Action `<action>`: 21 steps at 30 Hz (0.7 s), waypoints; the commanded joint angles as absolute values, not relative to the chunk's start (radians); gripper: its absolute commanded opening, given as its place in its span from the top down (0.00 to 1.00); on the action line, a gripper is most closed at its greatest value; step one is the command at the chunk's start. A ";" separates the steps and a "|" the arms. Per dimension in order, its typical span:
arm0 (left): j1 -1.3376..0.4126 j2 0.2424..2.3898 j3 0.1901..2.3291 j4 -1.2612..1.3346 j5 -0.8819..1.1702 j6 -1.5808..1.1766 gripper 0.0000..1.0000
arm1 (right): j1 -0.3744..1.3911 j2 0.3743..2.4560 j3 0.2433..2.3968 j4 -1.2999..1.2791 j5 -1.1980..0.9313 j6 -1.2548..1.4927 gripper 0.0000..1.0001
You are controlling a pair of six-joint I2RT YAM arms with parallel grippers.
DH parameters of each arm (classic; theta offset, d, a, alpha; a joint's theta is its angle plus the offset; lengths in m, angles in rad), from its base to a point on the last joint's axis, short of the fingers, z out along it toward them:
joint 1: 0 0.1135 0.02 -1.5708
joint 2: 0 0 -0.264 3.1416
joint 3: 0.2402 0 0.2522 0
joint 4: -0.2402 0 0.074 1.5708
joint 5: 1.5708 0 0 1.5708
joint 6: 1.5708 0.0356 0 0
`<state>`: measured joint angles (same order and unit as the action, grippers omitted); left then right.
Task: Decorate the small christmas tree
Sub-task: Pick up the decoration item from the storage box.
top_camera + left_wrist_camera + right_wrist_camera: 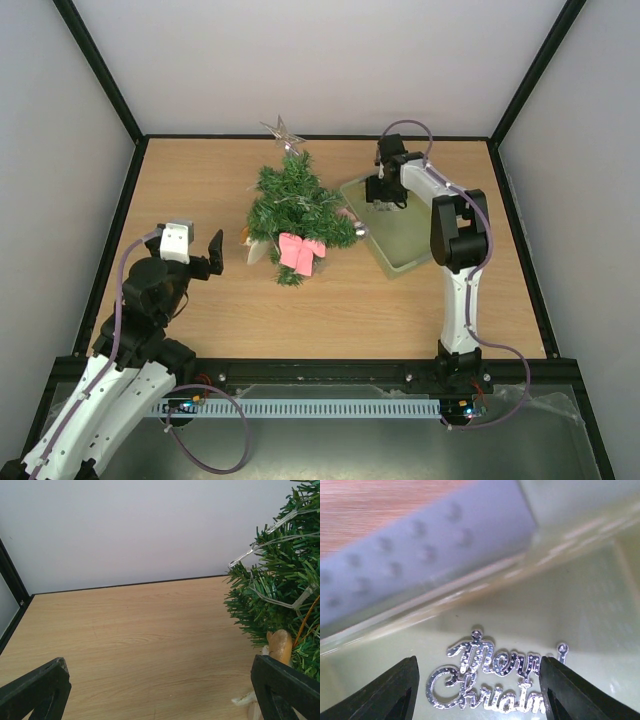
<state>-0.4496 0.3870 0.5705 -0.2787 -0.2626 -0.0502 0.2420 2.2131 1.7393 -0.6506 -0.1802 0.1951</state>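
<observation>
The small christmas tree (295, 205) lies on the table, with a clear star (282, 130) at its far tip, a pink bow (300, 252) and a clear light string on it; its branches also show in the left wrist view (285, 580). My right gripper (480, 690) is open, low inside the pale green basket (405, 235), its fingers either side of a silver "Merry Christmas" ornament (490, 680) lying on the basket floor. My left gripper (212, 252) is open and empty, left of the tree.
A small tan figure ornament (279, 646) hangs at the tree's left side next to my left gripper's right finger. A small silver ball (361, 230) sits at the tree's right edge by the basket. Black frame rails border the table.
</observation>
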 commanded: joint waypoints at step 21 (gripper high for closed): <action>-0.453 0.393 0.573 -0.274 -0.276 -0.038 0.00 | 0.197 2.334 1.899 -0.840 -0.208 -0.437 0.29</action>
<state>-0.4496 0.3935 0.5705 -0.2790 -0.2630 -0.0483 0.2085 2.2864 1.8755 -0.8040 -0.2428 -0.4088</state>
